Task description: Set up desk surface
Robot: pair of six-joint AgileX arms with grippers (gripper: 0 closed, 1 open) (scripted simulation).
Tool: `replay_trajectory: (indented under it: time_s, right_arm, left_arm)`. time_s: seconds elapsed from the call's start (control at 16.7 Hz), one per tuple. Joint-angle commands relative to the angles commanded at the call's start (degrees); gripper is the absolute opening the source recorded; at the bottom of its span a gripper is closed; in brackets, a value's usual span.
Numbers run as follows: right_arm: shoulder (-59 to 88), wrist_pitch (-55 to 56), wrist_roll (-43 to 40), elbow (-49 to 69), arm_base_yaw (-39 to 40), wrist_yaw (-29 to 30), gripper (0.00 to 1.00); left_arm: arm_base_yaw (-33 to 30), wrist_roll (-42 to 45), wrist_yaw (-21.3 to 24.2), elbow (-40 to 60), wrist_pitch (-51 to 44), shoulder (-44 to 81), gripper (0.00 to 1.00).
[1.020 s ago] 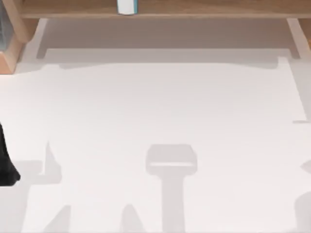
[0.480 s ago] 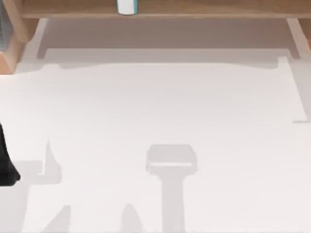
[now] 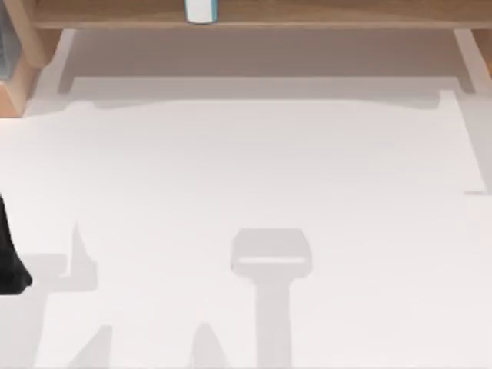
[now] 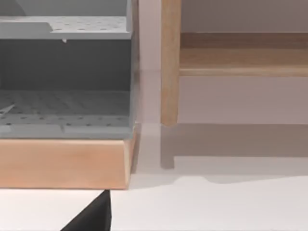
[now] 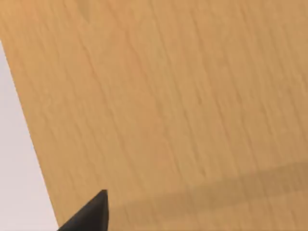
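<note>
Left tool [image 3: 9, 261] cut off at desk surface [image 3: 254, 169] edge; cannot tell its grip.

Open desk surface [image 3: 254, 169]; wooden shelf frame [image 3: 254, 14] along far edge

Bright, even light; pale grey shadows (sharp-edged) cross the desk surface [image 3: 307, 169].
</note>
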Motion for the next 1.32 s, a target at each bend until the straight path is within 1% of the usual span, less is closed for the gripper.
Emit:
replay_trajectory:
  time_s: [0.18,0.36,0.48,0.66,0.84,1.02,1.14,1.32]
  right_arm:
    - [4.31,9.81,21.32,-2.84,-0.44,-3.48,1.00]
    - [8.05,19.39,40.18,-5.15,-0.55,-6.69,1.00]
    - [10.19,25.61,51.00,-6.27,-0.53,-8.52,1.00]
    - [13.01,34.47,64.49,-7.31,-0.59,-10.63,1.00]
    - [15.47,42.16,74.58,-7.64,-0.92,-11.88,1.00]
    - [17.41,48.15,81.19,-7.43,-1.49,-12.36,1.00]
    - [18.25,50.82,83.59,-7.17,-1.87,-12.39,1.00]
    - [18.65,52.17,84.59,-6.97,-2.09,-12.35,1.00]
  left_arm:
    - [0.00,0.00,0.00,0.00,0.00,0.00,1.00]
    - [0.00,0.00,0.00,0.00,0.00,0.00,1.00]
    - [0.00,0.00,0.00,0.00,0.00,0.00,1.00]
    - [0.00,0.00,0.00,0.00,0.00,0.00,1.00]
    - [0.00,0.00,0.00,0.00,0.00,0.00,1.00]
    - [0.00,0.00,0.00,0.00,0.00,0.00,1.00]
    - [0.00,0.00,0.00,0.00,0.00,0.00,1.00]
    - [0.00,0.00,0.00,0.00,0.00,0.00,1.00]
